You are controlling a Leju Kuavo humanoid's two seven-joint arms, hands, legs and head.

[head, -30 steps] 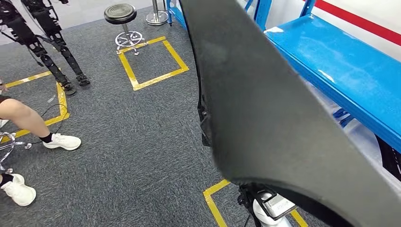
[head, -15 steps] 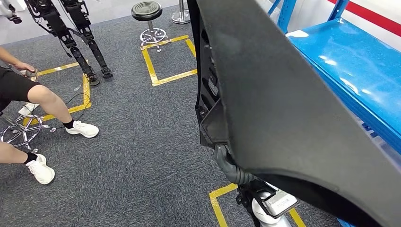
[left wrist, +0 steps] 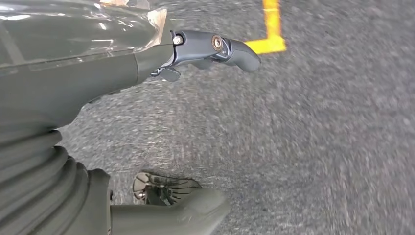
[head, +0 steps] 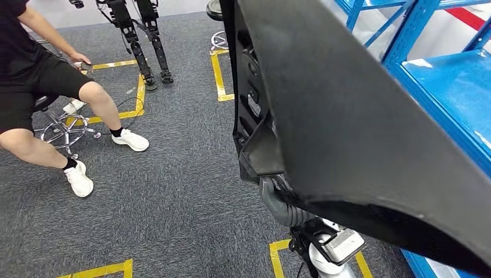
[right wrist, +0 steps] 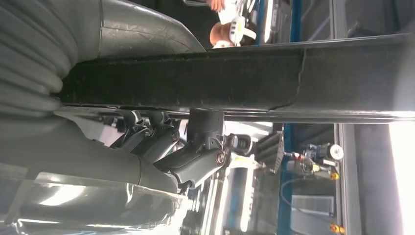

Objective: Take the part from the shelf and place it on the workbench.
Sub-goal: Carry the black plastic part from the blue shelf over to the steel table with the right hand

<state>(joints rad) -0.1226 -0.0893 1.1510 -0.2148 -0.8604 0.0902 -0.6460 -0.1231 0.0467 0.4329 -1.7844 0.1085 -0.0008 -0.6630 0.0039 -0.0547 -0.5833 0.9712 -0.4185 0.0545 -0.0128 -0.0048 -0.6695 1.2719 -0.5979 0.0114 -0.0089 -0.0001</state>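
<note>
My right hand (right wrist: 191, 147) clamps the edge of the large black part (head: 347, 116), carried upright beside the blue shelf (head: 451, 87). My left hand (left wrist: 161, 63) hangs empty, fingers apart. The panel looks stiff, bulky and awkward; grip its rim.

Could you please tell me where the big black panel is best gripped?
Grip the panel by its long thin edge, coming edge-on with the fingers on one face and the thumb opposite, probably; its broad, smooth outer face offers no hold.
</note>
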